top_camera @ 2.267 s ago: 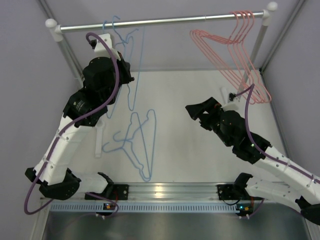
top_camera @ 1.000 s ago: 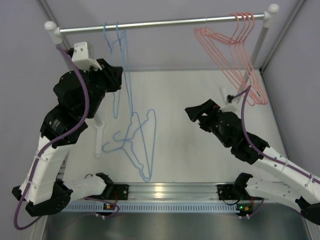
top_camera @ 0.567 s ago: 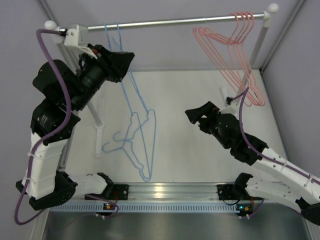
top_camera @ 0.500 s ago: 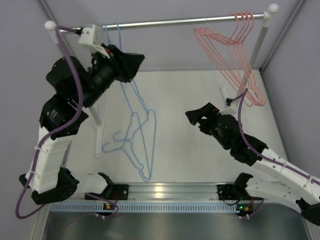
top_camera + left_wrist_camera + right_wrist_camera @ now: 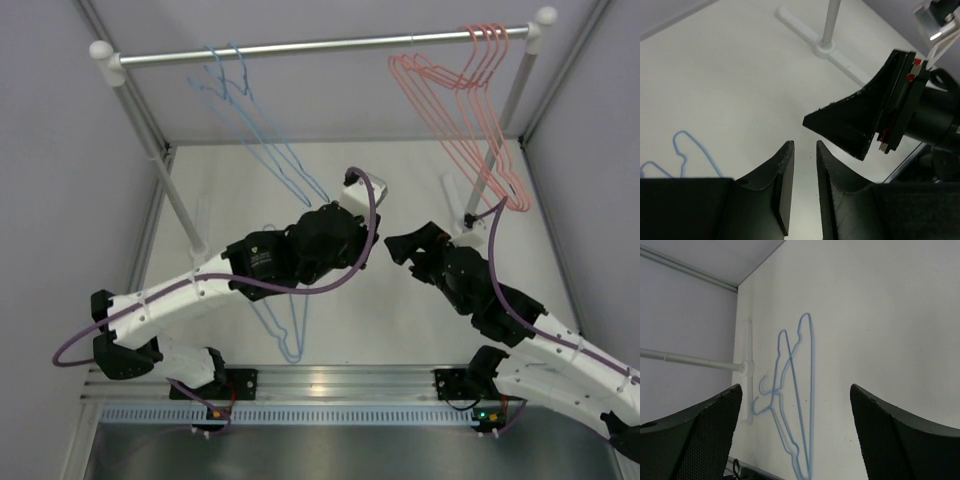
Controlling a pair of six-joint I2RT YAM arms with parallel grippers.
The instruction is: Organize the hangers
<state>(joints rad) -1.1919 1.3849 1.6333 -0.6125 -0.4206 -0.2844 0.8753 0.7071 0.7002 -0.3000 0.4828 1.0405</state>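
Note:
Two light blue hangers hang at the left of the silver rail, swung out slantwise. Several pink-red hangers hang at its right end. Two more blue hangers lie crossed on the table, mostly hidden under the left arm in the top view; one blue hook shows in the left wrist view. My left gripper is high over the table's middle, open by a narrow gap, holding nothing. My right gripper faces it closely, wide open and empty.
The rail's white posts stand at the left and the right, with flat feet on the table. Grey walls close in the back and both sides. An aluminium bar runs along the near edge.
The left arm has swung down from the rail's left end to the table's middle, beside the right gripper. The blue hangers stay on the rail, now swung out. The right arm shifted slightly.

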